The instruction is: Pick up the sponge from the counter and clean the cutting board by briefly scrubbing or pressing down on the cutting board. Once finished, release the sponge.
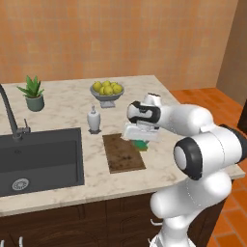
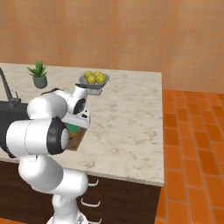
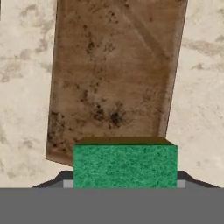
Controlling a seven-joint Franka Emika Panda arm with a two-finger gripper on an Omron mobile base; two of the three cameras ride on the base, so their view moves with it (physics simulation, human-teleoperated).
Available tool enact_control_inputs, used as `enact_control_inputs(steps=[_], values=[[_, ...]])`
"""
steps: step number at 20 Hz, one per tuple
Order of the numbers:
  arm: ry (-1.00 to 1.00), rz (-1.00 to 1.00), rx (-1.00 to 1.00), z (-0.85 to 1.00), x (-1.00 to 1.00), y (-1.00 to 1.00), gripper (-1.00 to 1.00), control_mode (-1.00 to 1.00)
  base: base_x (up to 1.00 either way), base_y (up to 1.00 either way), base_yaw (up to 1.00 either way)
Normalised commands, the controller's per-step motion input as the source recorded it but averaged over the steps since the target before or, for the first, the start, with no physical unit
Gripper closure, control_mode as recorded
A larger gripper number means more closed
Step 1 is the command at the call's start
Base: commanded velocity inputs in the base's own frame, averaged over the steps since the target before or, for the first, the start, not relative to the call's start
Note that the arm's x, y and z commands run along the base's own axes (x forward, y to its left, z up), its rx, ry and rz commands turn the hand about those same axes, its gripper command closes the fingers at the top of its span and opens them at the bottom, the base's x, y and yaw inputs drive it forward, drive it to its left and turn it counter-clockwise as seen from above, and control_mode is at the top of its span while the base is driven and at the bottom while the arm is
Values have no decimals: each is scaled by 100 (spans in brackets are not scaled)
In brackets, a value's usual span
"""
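Sponge (image 3: pixel 125 165) is in my gripper (image 3: pixel 125 180), pinched across its width, one finger on each side, green face toward the hand camera. Yellow layer faces away from the hand, so that's the side that would meet the wood. Sensible grip: the sides take the squeeze, the underside is left free for scrubbing.

In the hand view it overlaps one end of the cutting board (image 3: pixel 113 65). Can't tell whether it's touching or just above. Dark specks on the board run close to that end, so it's a fair place to start, I'd say.

Board lies flat on the counter (image 1: pixel 58 198), beside the sink (image 1: pixel 38 164), soap bottle (image 1: pixel 94 119) near its far end. Handy for washing up, presumably.

My read: carry still under way, wipe next. Press down gently, short strokes, then let go. Watch for: pushing too hard could slide the board or twist the sponge between the fingers.
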Motion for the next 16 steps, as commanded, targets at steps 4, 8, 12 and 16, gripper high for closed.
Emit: enact_control_inputs(steps=[4, 8, 12, 16], values=[[0, -15, -6, 1, 15, 99, 100, -100, 0, 0, 0], [0, -2, -7, 0, 48, 67, 100, -100, 0, 0, 0], [0, -1, -2, 0, 63, 16, 100, -100, 0, 0, 0], [1, 0, -6, -18, 38, 2, 100, -100, 0, 0, 0]])
